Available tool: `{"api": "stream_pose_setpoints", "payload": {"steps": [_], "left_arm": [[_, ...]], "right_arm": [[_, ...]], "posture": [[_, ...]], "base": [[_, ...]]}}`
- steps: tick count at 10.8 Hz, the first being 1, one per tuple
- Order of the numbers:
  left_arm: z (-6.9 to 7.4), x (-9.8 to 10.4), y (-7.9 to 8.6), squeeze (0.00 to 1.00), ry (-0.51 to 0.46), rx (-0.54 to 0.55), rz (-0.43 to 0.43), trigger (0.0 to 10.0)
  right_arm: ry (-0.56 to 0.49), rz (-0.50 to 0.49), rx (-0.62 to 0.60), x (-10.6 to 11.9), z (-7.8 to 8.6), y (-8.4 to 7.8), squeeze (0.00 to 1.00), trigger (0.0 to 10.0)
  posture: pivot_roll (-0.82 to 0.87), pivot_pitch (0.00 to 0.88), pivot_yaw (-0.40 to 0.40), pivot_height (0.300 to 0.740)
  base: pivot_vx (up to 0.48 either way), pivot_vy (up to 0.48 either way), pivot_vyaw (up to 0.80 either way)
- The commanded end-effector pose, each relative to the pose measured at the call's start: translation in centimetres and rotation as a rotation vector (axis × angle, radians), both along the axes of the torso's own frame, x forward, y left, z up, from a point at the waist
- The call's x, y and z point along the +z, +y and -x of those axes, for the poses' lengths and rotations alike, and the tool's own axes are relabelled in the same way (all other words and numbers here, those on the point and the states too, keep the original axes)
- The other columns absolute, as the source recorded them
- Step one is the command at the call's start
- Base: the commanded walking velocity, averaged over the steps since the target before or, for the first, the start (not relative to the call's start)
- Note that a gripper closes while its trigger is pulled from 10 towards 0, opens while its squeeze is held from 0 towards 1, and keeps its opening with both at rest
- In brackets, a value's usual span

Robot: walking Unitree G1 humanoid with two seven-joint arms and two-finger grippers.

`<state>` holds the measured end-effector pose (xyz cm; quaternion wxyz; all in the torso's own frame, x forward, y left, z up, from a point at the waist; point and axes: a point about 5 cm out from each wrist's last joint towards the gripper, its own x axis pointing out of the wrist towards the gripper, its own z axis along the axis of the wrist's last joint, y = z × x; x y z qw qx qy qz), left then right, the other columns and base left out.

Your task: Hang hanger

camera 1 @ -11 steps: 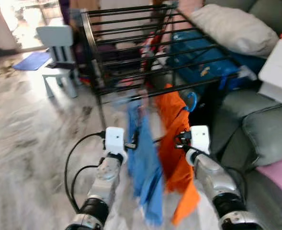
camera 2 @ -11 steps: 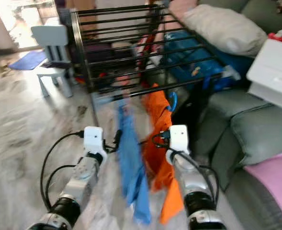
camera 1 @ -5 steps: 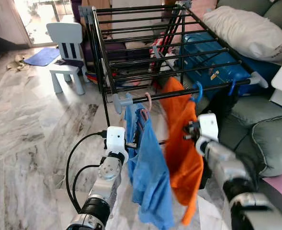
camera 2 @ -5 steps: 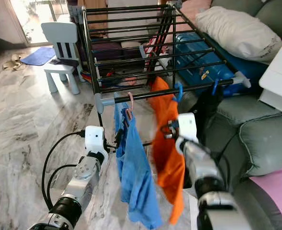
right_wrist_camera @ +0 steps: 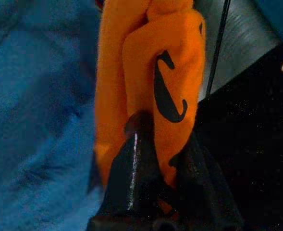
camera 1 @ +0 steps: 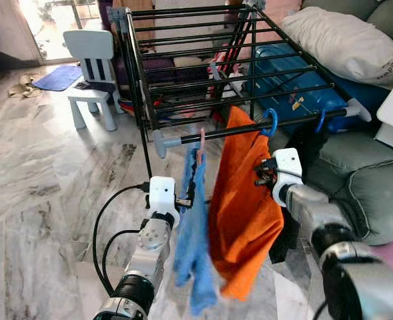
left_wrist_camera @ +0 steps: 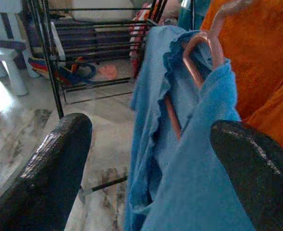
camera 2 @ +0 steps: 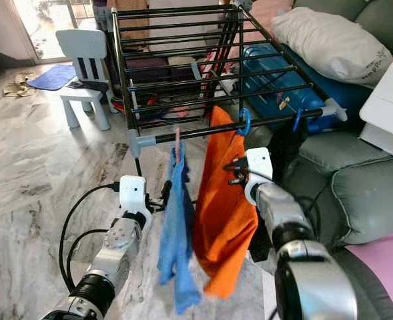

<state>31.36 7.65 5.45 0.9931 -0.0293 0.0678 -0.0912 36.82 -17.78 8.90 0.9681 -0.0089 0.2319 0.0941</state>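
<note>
Two garments now hang from the rack's front rail [camera 1: 249, 131].

The orange shirt [camera 1: 243, 213] has swung up; its blue hanger hook [camera 1: 269, 123] sits on the rail. Right gripper [right_wrist_camera: 153, 159] stays pinched on it; left gripper [left_wrist_camera: 146, 168] gapes beside the blue garment [camera 1: 193, 233].

Dark lettering shows on the white pillow. The orange garment [right_wrist_camera: 151, 72] carries a black curled mark [right_wrist_camera: 169, 89] on its fabric, seen close in the right wrist view, but it forms no letter I can make out. The blue suitcase [camera 1: 296, 87] under the drying rack [camera 1: 203, 60] has small orange specks, too small to read.
</note>
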Motion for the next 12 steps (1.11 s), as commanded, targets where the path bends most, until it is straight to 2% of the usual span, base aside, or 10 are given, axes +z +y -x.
{"api": "stream_pose_setpoints", "payload": {"steps": [1,5,9,11,12], "left_arm": [[-0.2,0.1,0.1,0.00,0.007,0.007,-0.001,10.0],[-0.2,-0.1,0.3,0.00,0.029,0.018,0.003,10.0],[-0.6,0.1,0.6,0.00,0.037,0.033,0.007,10.0],[-0.3,-0.2,0.5,0.00,0.048,0.030,0.011,10.0],[-0.4,-0.1,0.4,0.00,0.048,0.029,0.011,10.0]], "right_arm": [[-0.019,-0.046,0.009,1.4,-0.9,0.5,0.00,10.0],[0.084,-0.076,0.032,-1.0,0.2,1.7,0.00,10.0],[0.112,-0.072,0.050,-1.8,0.6,2.8,0.00,10.0],[0.087,0.018,0.031,-2.2,0.9,2.1,0.00,10.0],[0.071,0.041,-0.018,-2.3,0.9,0.9,0.00,10.0]], "posture": [[-0.07,0.024,-0.028,0.740],[-0.06,0.010,-0.027,0.740],[-0.04,0.002,-0.029,0.740],[-0.04,0.003,-0.027,0.740],[-0.04,0.004,-0.024,0.740]], "base": [[0.000,0.000,0.00],[0.000,0.000,0.00],[0.000,0.000,0.00],[0.000,0.000,0.00],[0.000,0.000,0.00]]}}
